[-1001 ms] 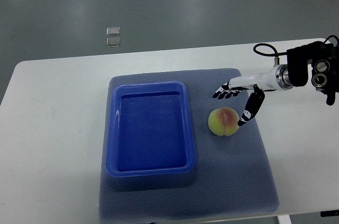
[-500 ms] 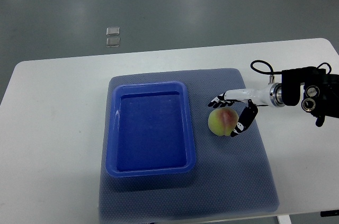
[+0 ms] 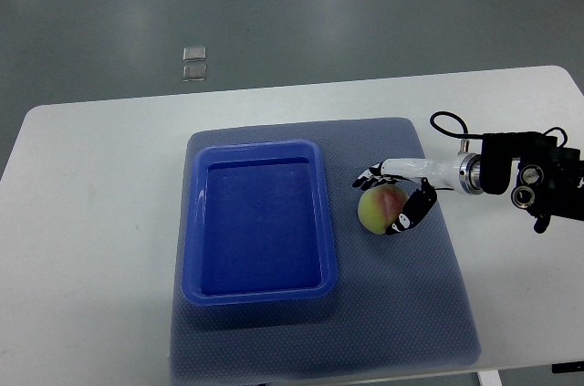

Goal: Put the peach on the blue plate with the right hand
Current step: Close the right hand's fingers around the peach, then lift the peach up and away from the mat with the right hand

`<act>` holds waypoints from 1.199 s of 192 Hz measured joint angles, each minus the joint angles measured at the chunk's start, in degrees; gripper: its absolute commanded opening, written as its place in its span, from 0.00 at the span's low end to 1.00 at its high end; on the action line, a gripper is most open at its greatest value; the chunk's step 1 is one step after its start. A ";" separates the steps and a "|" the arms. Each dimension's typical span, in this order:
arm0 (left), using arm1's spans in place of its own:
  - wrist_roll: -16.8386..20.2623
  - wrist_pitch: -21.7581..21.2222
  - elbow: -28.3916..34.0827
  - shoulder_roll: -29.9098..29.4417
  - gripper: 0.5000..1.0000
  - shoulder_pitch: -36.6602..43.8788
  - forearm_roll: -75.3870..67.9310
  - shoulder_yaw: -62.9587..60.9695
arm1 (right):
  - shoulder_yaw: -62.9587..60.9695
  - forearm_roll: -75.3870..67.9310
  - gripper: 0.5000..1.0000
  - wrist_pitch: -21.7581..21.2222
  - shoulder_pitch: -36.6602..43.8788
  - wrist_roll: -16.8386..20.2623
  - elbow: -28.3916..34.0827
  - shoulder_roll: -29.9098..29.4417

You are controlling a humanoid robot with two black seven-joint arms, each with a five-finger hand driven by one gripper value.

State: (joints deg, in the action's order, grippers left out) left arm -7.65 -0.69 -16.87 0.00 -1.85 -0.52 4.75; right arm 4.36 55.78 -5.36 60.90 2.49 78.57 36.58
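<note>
The peach [image 3: 376,211], yellow-green with a pink blush, lies on the grey-blue mat [image 3: 429,295], just right of the blue plate [image 3: 193,222], a deep rectangular tray. My right hand [image 3: 377,203] comes in from the right edge and wraps the peach. Its fingers [image 3: 366,176] curl over the far side and its thumb [image 3: 404,215] presses the near right side. The peach rests on the mat. The tray holds nothing. The left arm is out of view.
The mat lies on a white table [image 3: 91,222] with its front edge close to the mat's near side. Two small pale squares [image 3: 194,62] lie on the grey floor beyond the table. A black cable [image 3: 447,121] loops above my right wrist.
My right hand has come down and to the left from above the peach and closed around it. The forearm has dropped toward the table. The peach has not moved.
</note>
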 measured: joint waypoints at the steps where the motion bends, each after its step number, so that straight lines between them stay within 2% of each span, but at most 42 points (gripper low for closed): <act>1: 0.00 0.00 0.00 0.00 1.00 0.00 0.00 0.00 | -0.01 0.05 0.48 0.01 -0.02 -0.03 0.00 -0.01; 14: 0.00 0.00 0.02 0.00 1.00 0.00 0.00 0.00 | -0.03 0.81 0.28 0.06 -0.18 -0.49 0.00 -0.08; 16: 0.00 0.00 0.03 0.00 1.00 0.00 0.00 0.00 | -0.04 0.93 0.28 0.07 -0.19 -0.57 0.00 -0.09; 19: 0.00 0.00 0.04 0.00 1.00 0.00 0.00 0.00 | -0.04 1.11 0.21 0.08 -0.21 -0.69 0.00 -0.09; 35: 0.00 0.00 0.06 0.00 1.00 0.00 0.00 0.00 | -0.06 1.96 0.01 0.04 -0.22 -1.07 0.00 -0.01; 38: 0.00 0.00 0.06 0.00 1.00 0.00 0.00 0.00 | -0.06 2.06 0.00 -0.01 -0.21 -1.10 0.01 0.05; 61: 0.00 0.00 0.03 0.00 1.00 0.00 0.00 0.00 | -0.92 2.30 0.00 -0.73 0.50 -1.22 0.38 0.85; 81: 0.00 0.00 -0.01 0.00 1.00 0.00 0.00 -0.01 | -4.07 1.79 0.00 -3.56 2.71 -1.57 1.53 2.99; 112: 0.00 0.00 -0.11 0.00 1.00 0.00 0.00 -0.09 | -7.39 -0.93 0.00 -7.84 10.27 -2.12 3.54 7.33; 167: -0.01 0.00 -0.42 0.00 1.00 0.01 -0.01 -0.10 | -7.61 -11.71 0.00 -16.19 28.58 -1.77 3.81 13.15; 207: 0.00 0.08 -0.53 0.00 1.00 0.01 -0.10 -0.09 | -7.03 -13.03 0.00 -17.55 32.54 -1.54 3.73 12.00; 230: 0.01 0.08 -0.54 0.00 1.00 -0.01 -0.11 -0.08 | -5.70 -13.07 0.00 -16.88 33.00 -1.46 2.47 6.94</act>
State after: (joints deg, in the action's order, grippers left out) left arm -7.64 -0.61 -17.41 0.00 -1.85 -0.63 4.66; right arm -1.33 42.71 -22.25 93.90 1.03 81.04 43.52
